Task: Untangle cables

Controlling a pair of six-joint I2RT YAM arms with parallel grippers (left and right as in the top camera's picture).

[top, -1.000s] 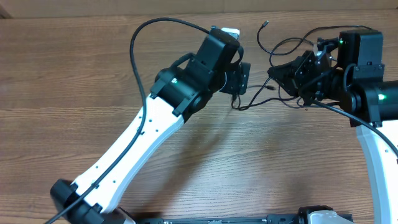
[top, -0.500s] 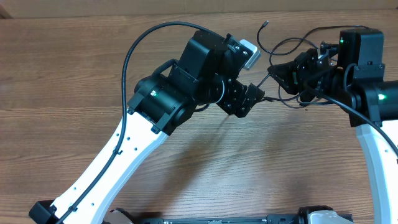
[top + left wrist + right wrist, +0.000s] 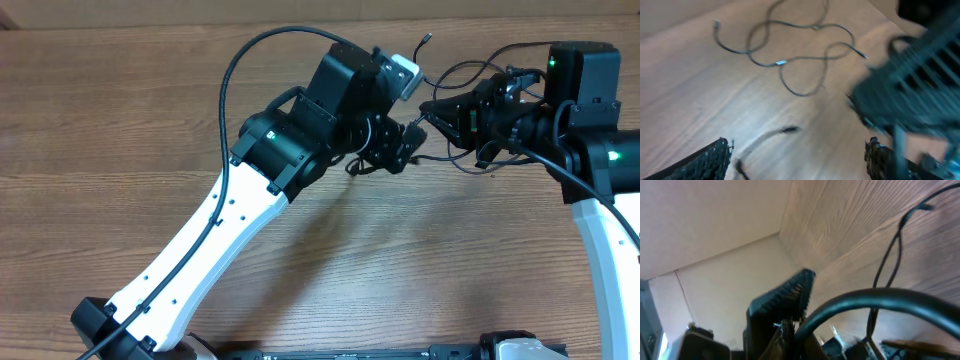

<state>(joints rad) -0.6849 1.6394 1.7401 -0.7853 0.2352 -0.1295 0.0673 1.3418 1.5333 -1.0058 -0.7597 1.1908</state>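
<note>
One view, left wrist, shows cables spread loose | left claw wide, empty; right claw pinched shut

left wrist: cable end blurred | left gripper fingers cut by bottom edge | overhead: cables partly behind right gripper

The worktop is brown wood grain, matt and smooth. The cables are thin black cords with a faint rubbery sheen (their tips are too blurred to judge). The left arm has a glossy white plastic shell and matt black plastic housings. The left gripper has rough, ribbed black pads.
</note>
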